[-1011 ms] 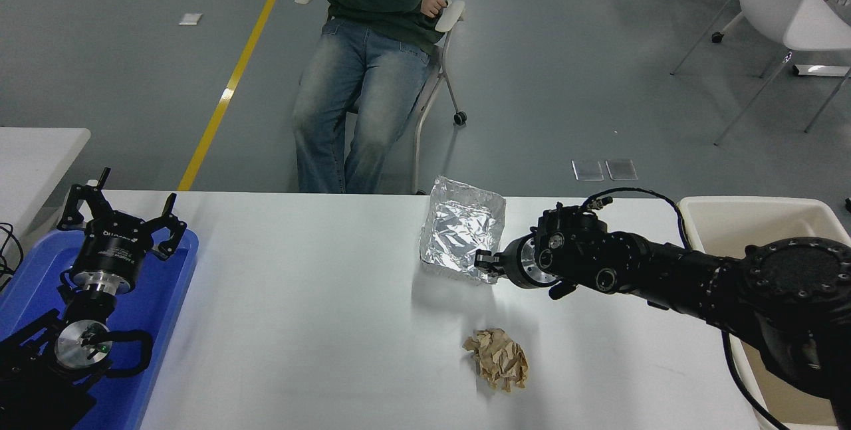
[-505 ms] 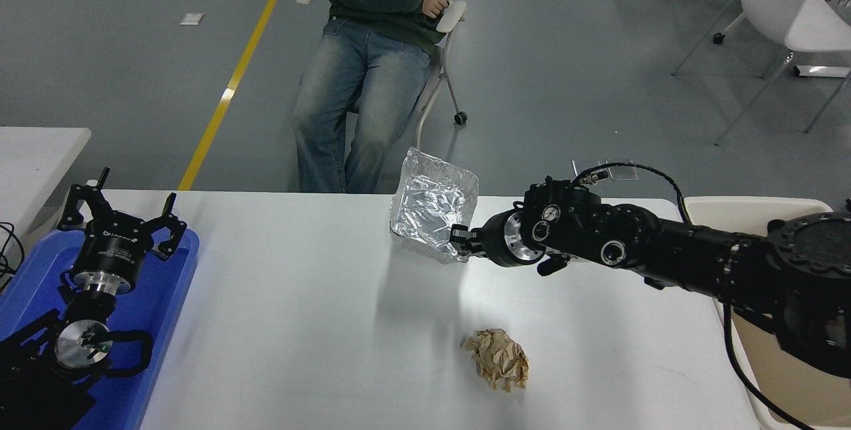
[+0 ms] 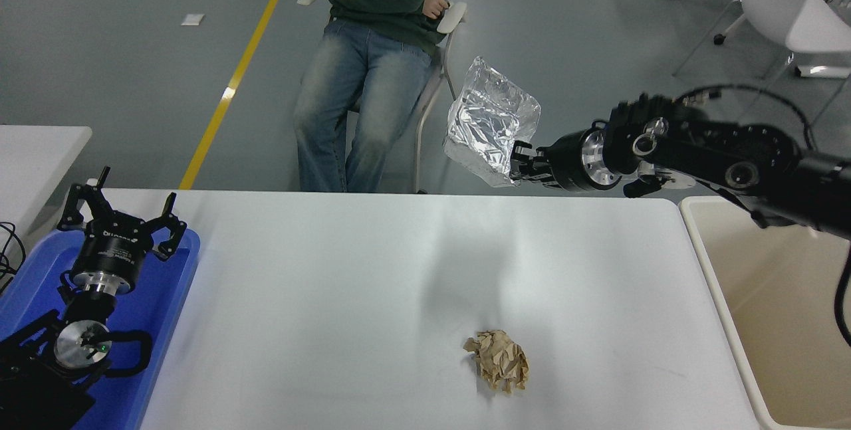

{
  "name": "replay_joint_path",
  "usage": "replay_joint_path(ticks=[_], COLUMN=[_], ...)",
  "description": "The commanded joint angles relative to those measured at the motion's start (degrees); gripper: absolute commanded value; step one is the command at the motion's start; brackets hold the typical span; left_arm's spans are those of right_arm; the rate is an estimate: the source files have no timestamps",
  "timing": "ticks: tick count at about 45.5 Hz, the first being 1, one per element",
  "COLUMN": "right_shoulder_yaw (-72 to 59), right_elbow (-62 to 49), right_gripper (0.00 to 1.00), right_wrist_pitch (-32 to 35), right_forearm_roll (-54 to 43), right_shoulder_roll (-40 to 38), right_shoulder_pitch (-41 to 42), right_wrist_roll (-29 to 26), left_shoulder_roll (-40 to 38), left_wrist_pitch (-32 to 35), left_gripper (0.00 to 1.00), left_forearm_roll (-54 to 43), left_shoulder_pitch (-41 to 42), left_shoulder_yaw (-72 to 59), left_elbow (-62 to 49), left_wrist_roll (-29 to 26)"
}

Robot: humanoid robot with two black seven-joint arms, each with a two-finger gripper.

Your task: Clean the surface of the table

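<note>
The white table surface (image 3: 332, 297) fills the lower middle of the head view. My right gripper (image 3: 518, 163) is shut on the lower right corner of a crumpled silver foil tray (image 3: 488, 121) and holds it in the air above the table's far edge. A crumpled ball of brown paper (image 3: 498, 367) lies on the table near the front, right of centre. My left gripper (image 3: 120, 217) stands open, parked over the blue tray (image 3: 166, 297) at the lower left.
A beige bin (image 3: 771, 310) stands against the table's right edge. A person (image 3: 372, 51) sits on a chair beyond the far edge. A smaller white table (image 3: 33, 151) shows at the left, and white chairs (image 3: 791, 11) at the top right.
My right arm has lifted the foil tray off the table, first up and left, then high and to the right. The brown paper ball and the left arm have not moved.
</note>
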Motion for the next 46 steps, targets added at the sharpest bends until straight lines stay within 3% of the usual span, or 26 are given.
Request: replay_joint_path(ticks=[1,18,46], right_shoulder_yaw=[0.48,0.39,-0.57], right_elbow=[3.04,6.65,6.21], right_gripper=[0.0,0.0,0.0], right_wrist_pitch=[3.76,4.82,4.73], right_forearm_roll=[1.8,2.51,2.42], right_shoulder_roll=[-7.65,-11.87,-11.61], right_shoulder_pitch=[5.23,6.38,5.5], right_wrist_roll=[-0.06,-0.15,-0.06], left_shoulder_roll=[0.0,0.0,0.0], left_wrist_pitch=[0.01,0.01,0.01], left_gripper=[1.0,1.0,1.0], left_forearm_roll=[0.01,0.01,0.01], left_shoulder_pitch=[0.0,0.0,0.0], left_shoulder_yaw=[-0.01,-0.01,-0.01], left_elbow=[0.0,0.0,0.0], left_wrist_roll=[0.0,0.0,0.0])
